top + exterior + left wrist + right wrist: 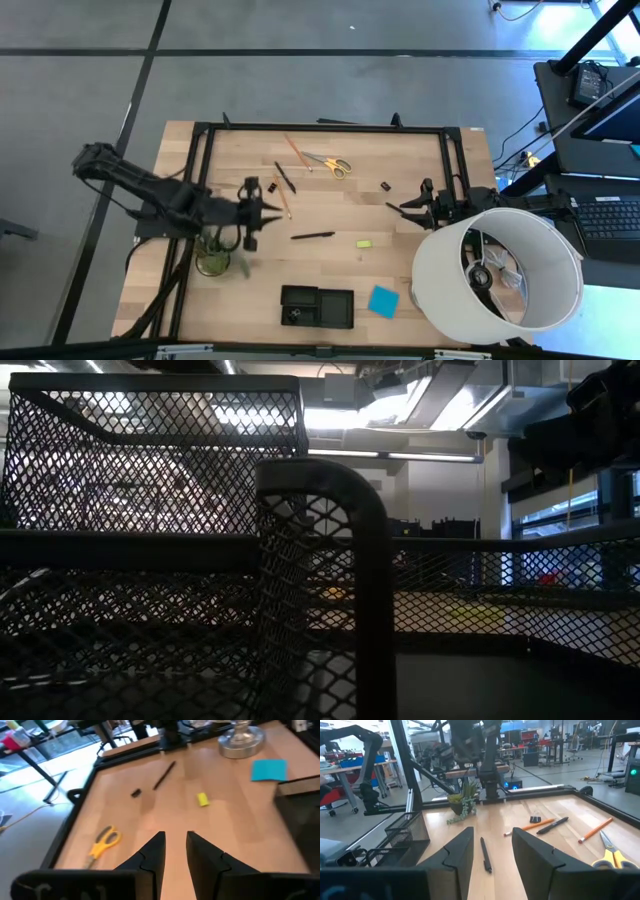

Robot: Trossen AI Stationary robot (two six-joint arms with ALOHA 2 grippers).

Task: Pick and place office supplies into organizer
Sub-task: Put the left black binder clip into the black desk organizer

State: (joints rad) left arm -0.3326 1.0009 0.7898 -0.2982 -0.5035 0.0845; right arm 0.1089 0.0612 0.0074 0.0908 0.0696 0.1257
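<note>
The black mesh organizer [317, 307] sits near the table's near edge, and its mesh [320, 560] fills the low view. The blue note pad [383, 301] lies beside it. A black pen [312, 236], the yellow block [364, 243], the yellow-handled scissors [330, 163], orange pencils [296, 152], another pen [285, 177] and clips [250, 185] lie loose on the wood. My left gripper [258, 218] is open at table centre-left, left of the black pen [164, 774], touching nothing. My right gripper [405, 210] is open at the right, pointing toward the same pen [485, 854].
A green potted plant [213, 255] stands just near-side of my left gripper. A large white lampshade [497, 270] covers the table's near right corner, and its metal base [241, 742] shows in the left wrist view. A black frame [320, 128] rims the table.
</note>
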